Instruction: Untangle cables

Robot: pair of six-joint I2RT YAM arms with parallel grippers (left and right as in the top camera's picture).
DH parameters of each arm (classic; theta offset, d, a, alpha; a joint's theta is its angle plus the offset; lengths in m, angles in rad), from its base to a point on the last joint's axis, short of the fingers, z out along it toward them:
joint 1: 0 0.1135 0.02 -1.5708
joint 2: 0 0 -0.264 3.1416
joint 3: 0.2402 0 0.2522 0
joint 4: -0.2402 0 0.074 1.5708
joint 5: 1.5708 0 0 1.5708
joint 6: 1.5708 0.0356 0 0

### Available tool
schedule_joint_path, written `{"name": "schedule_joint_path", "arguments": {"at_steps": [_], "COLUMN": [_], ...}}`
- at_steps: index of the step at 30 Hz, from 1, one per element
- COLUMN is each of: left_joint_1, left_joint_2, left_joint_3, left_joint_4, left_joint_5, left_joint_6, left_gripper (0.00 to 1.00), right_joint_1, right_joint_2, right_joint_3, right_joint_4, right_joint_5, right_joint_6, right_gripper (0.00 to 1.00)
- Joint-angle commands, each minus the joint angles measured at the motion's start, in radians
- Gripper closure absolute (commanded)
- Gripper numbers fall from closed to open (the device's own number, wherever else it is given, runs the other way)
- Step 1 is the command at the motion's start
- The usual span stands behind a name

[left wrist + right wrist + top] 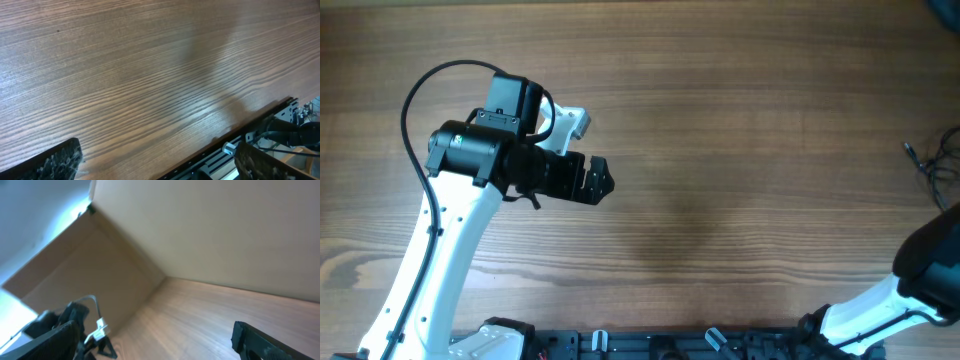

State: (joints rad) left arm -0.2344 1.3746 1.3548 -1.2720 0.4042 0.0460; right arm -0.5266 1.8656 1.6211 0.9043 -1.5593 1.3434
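Note:
The cables [932,168] are thin black cords with a small plug end, lying tangled at the far right edge of the wooden table in the overhead view; part of them runs out of frame. My left gripper [599,181] hovers over the left-middle of the table, far from the cables. In the left wrist view it [157,167] is open, with only bare wood between the fingers. My right arm [928,268] enters at the lower right, just below the cables, and its gripper is out of the overhead view. In the right wrist view the right gripper [160,342] is open and empty.
A black rail [670,345] with the arm bases runs along the table's front edge and also shows in the left wrist view [235,145]. A tan cardboard-like wall [210,235] stands ahead of the right gripper.

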Motion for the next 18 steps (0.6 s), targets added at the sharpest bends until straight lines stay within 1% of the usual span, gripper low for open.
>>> {"name": "schedule_joint_path", "arguments": {"at_steps": [1, 4, 6, 9, 11, 12, 13, 15, 16, 18], "left_joint_1": [0.001, 0.001, 0.001, 0.001, 0.001, 0.001, 0.001, 0.001, 0.001, 0.001], "left_joint_2": [0.002, 0.002, 0.002, 0.002, 0.002, 0.002, 0.002, 0.002, 0.002, 0.002], "left_joint_3": [0.0, 0.0, -0.001, -0.001, -0.001, -0.001, -0.001, -0.001, -0.001, -0.001], "left_joint_4": [0.008, 0.011, 0.011, 0.011, 0.01, 0.011, 0.011, 0.011, 0.011, 0.009], "left_joint_5": [-0.005, -0.006, -0.006, -0.005, -0.005, -0.005, -0.005, -0.005, -0.005, -0.005], "left_joint_6": [-0.009, -0.009, -0.009, -0.01, -0.01, -0.01, -0.01, -0.01, -0.01, -0.01], "left_gripper": [0.0, 0.0, 0.0, 0.0, 0.0, 0.0, 0.0, 0.0, 0.0, 0.0], "right_joint_1": [0.076, 0.141, 0.181, 0.189, 0.182, 0.175, 0.168, 0.156, 0.15, 0.146], "right_joint_2": [-0.072, -0.106, -0.122, -0.143, -0.161, -0.174, -0.185, -0.204, -0.224, -0.284], "right_joint_3": [0.008, 0.008, 0.008, 0.008, 0.008, 0.008, 0.008, 0.007, 0.007, 0.007], "right_joint_4": [0.176, 0.385, 0.472, 0.466, 0.463, 0.464, 0.464, 0.493, 0.544, 0.492], "right_joint_5": [-0.064, -0.021, 0.05, 0.097, 0.045, -0.021, -0.061, -0.063, -0.063, -0.063], "right_joint_6": [0.019, 0.017, -0.01, -0.033, -0.084, -0.112, -0.105, -0.015, 0.029, 0.025], "right_gripper": [0.0, 0.0, 0.01, 0.0, 0.01, 0.01, 0.01, 0.0, 0.0, 0.01]}}
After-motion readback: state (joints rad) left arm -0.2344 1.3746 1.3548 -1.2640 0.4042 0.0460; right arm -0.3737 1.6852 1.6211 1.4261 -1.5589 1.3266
